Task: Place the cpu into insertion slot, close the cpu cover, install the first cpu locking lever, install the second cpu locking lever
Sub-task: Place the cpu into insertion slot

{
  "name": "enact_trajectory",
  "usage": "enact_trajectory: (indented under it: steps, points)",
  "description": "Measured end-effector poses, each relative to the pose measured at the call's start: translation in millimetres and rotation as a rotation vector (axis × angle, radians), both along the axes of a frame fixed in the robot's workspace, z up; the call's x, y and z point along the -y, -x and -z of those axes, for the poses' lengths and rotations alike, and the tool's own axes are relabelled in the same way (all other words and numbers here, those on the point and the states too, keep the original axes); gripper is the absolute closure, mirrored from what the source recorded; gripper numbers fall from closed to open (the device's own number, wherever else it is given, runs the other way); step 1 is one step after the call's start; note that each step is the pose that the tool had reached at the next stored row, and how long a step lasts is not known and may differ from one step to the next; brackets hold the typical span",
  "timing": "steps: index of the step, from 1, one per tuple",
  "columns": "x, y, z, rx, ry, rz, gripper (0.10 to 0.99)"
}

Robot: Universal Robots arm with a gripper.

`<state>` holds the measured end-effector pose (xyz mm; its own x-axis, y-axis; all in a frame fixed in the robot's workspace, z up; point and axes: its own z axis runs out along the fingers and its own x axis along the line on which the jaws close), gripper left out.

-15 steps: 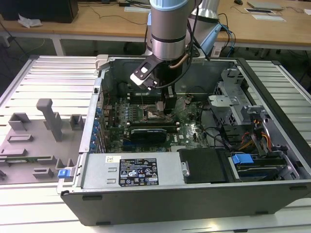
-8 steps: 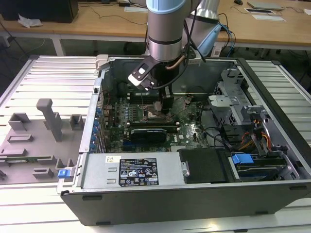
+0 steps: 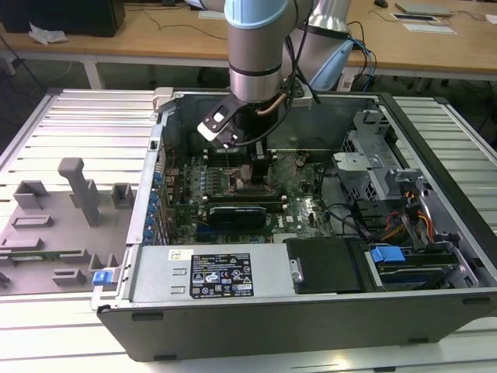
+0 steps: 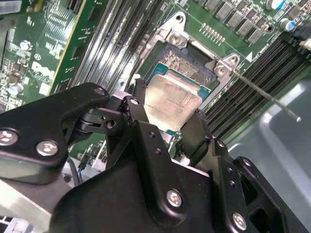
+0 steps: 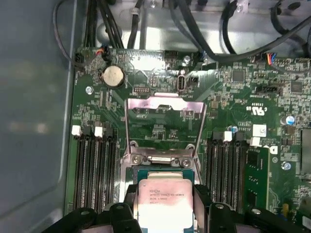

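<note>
My gripper is shut on the cpu, a pale silvery square chip pinched at two opposite edges by the black fingers. The chip hangs close over the open insertion slot on the green motherboard. In the first wrist view the cpu sits between the fingers, just in front of the cpu cover, a silvery frame swung up and open on its hinge. A thin locking lever sticks out unlatched from the slot's corner. In the exterior view the gripper reaches down inside the computer case.
Black memory slots flank the socket on both sides. Cables run along the case wall behind the board. A drive cage and power supply line the case. A grey fixture tray lies at the exterior view's left.
</note>
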<state>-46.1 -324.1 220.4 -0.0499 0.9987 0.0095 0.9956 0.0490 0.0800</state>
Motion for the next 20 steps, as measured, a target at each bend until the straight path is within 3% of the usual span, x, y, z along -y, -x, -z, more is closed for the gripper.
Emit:
enact_trajectory:
  steps: [5, 11, 20]
  points:
    - [-0.4, 2.9, 6.5, -0.0003, 0.0, 0.009, 0.545]
    - [-0.9, 3.4, 14.9, -0.0012, 0.0, 0.067, 0.545]
    - [-2.8, 3.5, 21.2, -0.0016, 0.0, 0.081, 0.545]
